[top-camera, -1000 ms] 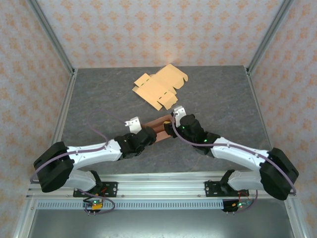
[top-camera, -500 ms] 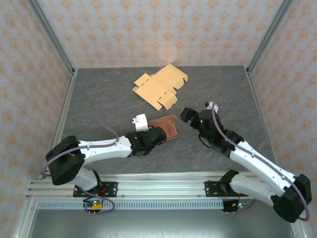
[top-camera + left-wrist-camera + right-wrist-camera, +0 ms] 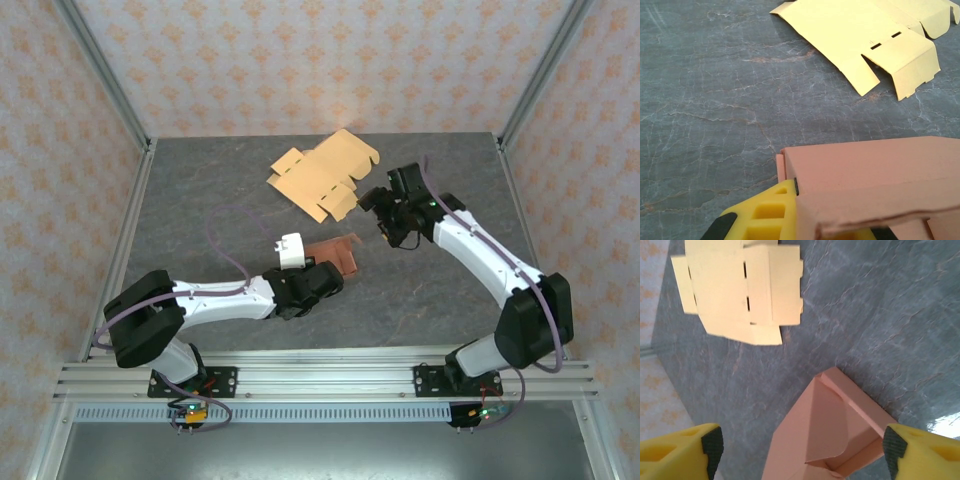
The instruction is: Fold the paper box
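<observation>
Top external: left gripper (image 3: 322, 272) pinches the pink box (image 3: 342, 254). Right gripper (image 3: 384, 214) is spread at its 1 o'clock, not touching. Flat yellow blank (image 3: 318, 176) lies at 12.

Open table (image 3: 200, 215) left of the flat yellow blank (image 3: 318, 180), narrow strip between it and the pink box (image 3: 336, 258)

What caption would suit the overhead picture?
Left gripper holds a brown box while the open right gripper hovers near flat yellow cardboard.

Grey marbled tabletop (image 3: 200, 215) enclosed by orange-patterned walls (image 3: 320, 60).
</observation>
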You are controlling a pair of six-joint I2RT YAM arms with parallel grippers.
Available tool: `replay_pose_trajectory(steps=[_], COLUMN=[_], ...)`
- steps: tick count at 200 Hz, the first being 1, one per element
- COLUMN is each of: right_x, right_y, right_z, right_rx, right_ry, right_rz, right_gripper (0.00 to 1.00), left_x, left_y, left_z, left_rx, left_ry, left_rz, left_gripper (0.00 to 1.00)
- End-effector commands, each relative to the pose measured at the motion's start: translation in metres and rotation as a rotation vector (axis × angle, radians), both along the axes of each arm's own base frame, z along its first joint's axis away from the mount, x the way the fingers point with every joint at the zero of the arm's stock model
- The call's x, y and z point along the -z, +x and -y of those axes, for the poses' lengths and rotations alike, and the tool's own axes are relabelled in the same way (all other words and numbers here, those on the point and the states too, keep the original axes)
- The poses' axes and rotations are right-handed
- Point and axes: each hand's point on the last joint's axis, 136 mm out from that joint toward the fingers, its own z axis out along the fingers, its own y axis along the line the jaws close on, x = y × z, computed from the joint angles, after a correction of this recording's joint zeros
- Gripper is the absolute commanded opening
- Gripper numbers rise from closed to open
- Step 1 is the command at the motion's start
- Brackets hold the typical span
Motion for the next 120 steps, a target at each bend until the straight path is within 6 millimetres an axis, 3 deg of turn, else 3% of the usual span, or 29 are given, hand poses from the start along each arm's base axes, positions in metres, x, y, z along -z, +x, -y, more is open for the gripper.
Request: replay_pose_trajectory(steps=[1, 22, 54, 90, 120], right_x=[0.017, 0.033, 0.053, 0.063, 0.082], right_y=[-0.018, -0.023, -0.031, -0.033, -0.038], right_z=[-0.008, -0.015, -0.025, -0.023, -0.02], right_rx=[-0.05, -0.148, -0.268, -0.256, -0.189], right_ry=[0.002, -0.092, -0.207, -0.252, -0.251], right_rz=[-0.133, -0.132, -0.158, -0.177, -0.212], right_gripper=[0.75, 0.65, 0.67, 0.71, 0.66], left_x=[-0.01, -0.009, -0.006, -0.001, 0.005], left_y=[0.004, 0.004, 0.004, 0.007, 0.015], left_z=[-0.004, -0.005, -0.005, 0.001, 0.015], left_rx=[-0.035, -0.043, -0.045, -0.021, 0.028], left_ry=[0.052, 0.054, 0.042, 0.025, 0.012], left_rz=[0.045, 0.045, 0.052, 0.058, 0.033], left_gripper=[0.0, 0.0, 0.0, 0.0, 0.05])
